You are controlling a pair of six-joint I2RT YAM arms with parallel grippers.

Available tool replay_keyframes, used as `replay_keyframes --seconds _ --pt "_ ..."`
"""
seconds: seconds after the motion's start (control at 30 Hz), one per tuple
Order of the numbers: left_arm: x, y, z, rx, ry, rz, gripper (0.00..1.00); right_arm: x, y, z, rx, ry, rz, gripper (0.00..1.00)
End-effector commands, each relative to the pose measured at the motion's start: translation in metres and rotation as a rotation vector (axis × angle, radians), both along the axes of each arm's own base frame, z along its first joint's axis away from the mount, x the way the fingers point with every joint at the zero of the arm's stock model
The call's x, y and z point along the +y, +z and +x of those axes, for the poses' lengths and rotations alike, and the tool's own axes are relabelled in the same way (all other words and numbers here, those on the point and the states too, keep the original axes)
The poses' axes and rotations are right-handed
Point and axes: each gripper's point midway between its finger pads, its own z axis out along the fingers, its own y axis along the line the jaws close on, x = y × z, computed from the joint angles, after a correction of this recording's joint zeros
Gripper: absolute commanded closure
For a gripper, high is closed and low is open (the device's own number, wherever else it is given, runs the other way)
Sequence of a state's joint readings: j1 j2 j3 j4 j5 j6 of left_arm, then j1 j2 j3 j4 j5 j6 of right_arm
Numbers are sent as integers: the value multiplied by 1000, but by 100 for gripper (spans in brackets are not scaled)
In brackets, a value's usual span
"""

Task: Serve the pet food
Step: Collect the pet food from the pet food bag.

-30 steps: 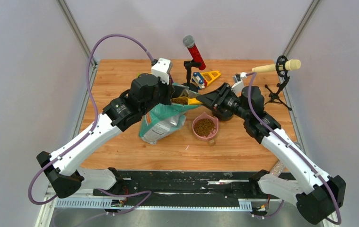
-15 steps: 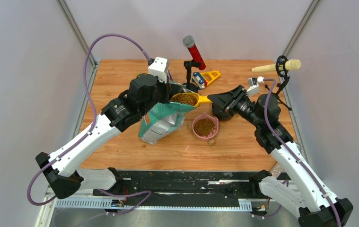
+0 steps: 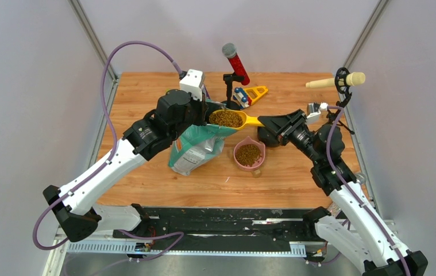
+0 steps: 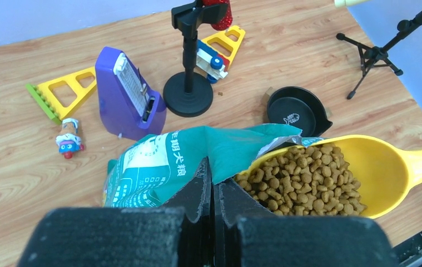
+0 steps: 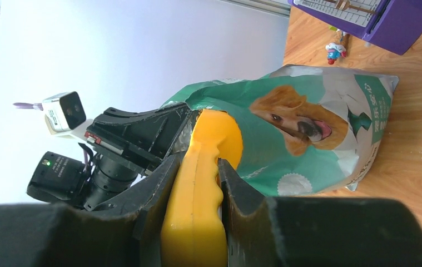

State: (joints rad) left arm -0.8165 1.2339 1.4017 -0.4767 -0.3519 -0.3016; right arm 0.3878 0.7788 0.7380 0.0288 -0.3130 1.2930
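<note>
The teal-green pet food bag point(image 3: 195, 150) stands near the table's middle. My left gripper point(image 4: 213, 178) is shut on the bag's top edge point(image 4: 219, 147) and holds it open. My right gripper point(image 5: 197, 164) is shut on the handle of a yellow scoop point(image 3: 232, 119). The scoop is full of brown kibble point(image 4: 303, 181) and sits level just above the bag's mouth. A pink bowl point(image 3: 250, 156) holding some kibble stands on the table right of the bag, below and right of the scoop.
A red microphone on a black stand point(image 3: 234, 69), a yellow toy piece point(image 3: 253, 93) and a purple metronome point(image 4: 130, 92) lie behind the bag, and a black pan stands right of it. A beige microphone on a tripod point(image 3: 342, 86) stands at the right edge.
My right gripper has lifted the scoop out of the bag, full of kibble, and drawn it right. My left gripper has kept its hold on the bag's edge.
</note>
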Motion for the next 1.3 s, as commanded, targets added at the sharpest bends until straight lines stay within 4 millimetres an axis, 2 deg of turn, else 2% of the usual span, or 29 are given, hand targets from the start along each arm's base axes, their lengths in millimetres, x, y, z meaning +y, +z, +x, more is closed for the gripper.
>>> replay_keyframes --seconds 0.0,0.2,0.53,0.63,0.97,1.27 --pt "9 68 -3 -137 23 -166 100 -7 18 3 -42 -31 109 100" --pt "2 69 -6 -128 -15 -185 100 6 15 1 -52 57 170 100" --pt "-2 69 -11 -119 -43 -206 100 -6 13 4 -52 -20 185 100" --pt "-3 69 -11 -125 -47 -216 100 -1 16 3 -52 13 194 100" --pt "-2 68 -11 -124 -41 -221 100 -5 -2 6 21 -22 193 100" --pt "0 66 -6 -125 -10 -221 100 -16 13 -3 -31 -64 177 100"
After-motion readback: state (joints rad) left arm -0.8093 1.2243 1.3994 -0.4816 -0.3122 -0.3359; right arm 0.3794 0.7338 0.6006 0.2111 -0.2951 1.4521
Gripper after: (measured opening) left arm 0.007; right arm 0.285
